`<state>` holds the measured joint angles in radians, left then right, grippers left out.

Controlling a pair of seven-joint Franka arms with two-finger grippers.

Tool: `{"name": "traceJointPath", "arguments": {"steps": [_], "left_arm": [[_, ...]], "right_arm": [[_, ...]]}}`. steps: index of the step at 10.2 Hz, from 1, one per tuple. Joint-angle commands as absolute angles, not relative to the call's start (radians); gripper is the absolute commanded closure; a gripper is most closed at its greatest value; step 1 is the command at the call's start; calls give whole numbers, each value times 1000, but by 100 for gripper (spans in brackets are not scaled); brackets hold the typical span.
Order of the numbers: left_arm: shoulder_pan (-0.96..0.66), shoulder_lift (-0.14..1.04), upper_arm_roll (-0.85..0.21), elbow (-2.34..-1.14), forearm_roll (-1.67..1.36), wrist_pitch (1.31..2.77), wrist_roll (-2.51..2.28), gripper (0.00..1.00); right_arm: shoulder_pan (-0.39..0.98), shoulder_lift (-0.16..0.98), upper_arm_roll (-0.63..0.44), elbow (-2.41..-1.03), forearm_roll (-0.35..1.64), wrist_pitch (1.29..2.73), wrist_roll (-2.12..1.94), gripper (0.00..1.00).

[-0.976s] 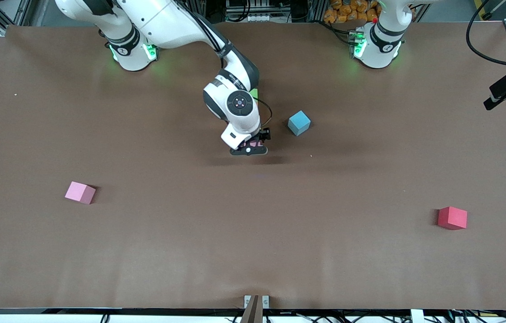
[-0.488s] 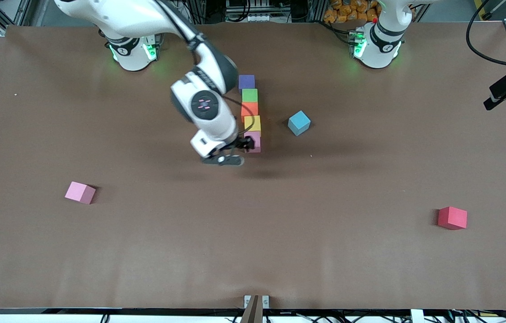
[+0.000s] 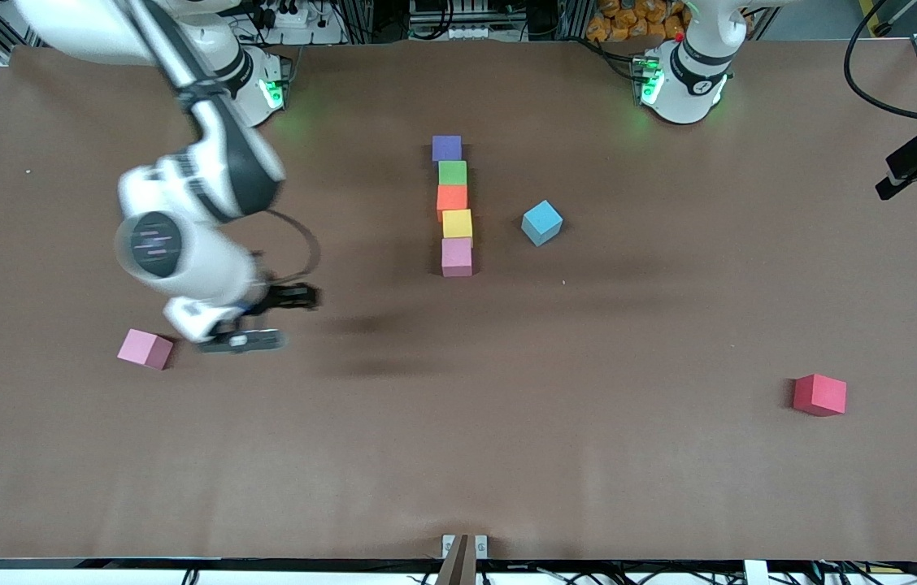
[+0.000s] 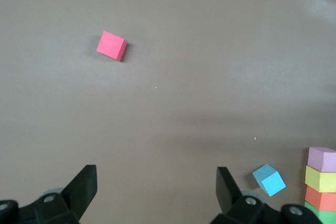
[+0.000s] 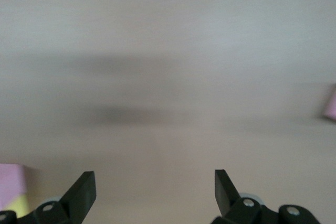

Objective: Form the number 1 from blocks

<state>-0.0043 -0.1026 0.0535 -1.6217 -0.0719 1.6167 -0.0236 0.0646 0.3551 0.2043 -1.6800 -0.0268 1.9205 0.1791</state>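
**Right arm moving toward the loose pink cube; five-block column standing**

Column mid-table, toward the bases: purple foam cube (image 3: 447, 148) farthest from the front camera, then green cube (image 3: 452, 172), orange cube (image 3: 451, 198), yellow cube (image 3: 457, 223) and a mauve-pink cube (image 3: 457, 257) nearest. They sit face to face, with a slight stagger along the line.

Loose blocks:
- light blue foam cube (image 3: 542, 222), just beside the column toward the left arm's end, turned at an angle
- pale pink foam cube (image 3: 145, 348), toward the right arm's end, well apart from the column
- red foam cube (image 3: 819, 395), toward the left arm's end, well apart

Right gripper (image 3: 241, 341): jaws spread, nothing in them, over bare brown table (image 3: 458, 455) between the column and the pale pink cube. Likely next pick.

Left gripper (image 4: 156, 192): jaws wide, empty, waiting up near its base, looking down on the red cube.

Handling, my read: the cubes look light, soft and matte, so grip should be good. Pinch two opposite flat faces, centred, with the fingers square to them. A corner grip would likely twist the block. Squeeze gently because foam compresses. Light blocks probably skid if nudged, so come straight down.
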Motion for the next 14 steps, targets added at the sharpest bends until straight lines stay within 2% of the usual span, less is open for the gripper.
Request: {"name": "traceJointPath", "arguments": {"steps": [1, 3, 6, 7, 9, 14], "left_arm": [[-8, -94, 57, -1598, -66, 1595, -2, 0], [-8, -95, 57, -1598, -66, 1595, -2, 0], [-8, -95, 57, -1598, -66, 1594, -2, 0], [-8, -95, 55, -1598, -66, 1595, -2, 0], [-9, -95, 55, -1598, -66, 1595, -3, 0], [-8, -95, 52, -1598, -66, 1594, -3, 0]], "right_arm": [[64, 282, 68, -1704, -25, 1878, -10, 0], [80, 211, -13, -1704, 12, 1821, -69, 0], [80, 66, -18, -1697, 17, 1688, -98, 0], [69, 48, -14, -1642, 17, 1642, -98, 0], [64, 54, -17, -1521, 17, 1566, -104, 0], [46, 54, -15, -1496, 20, 1578, -167, 0]]}}
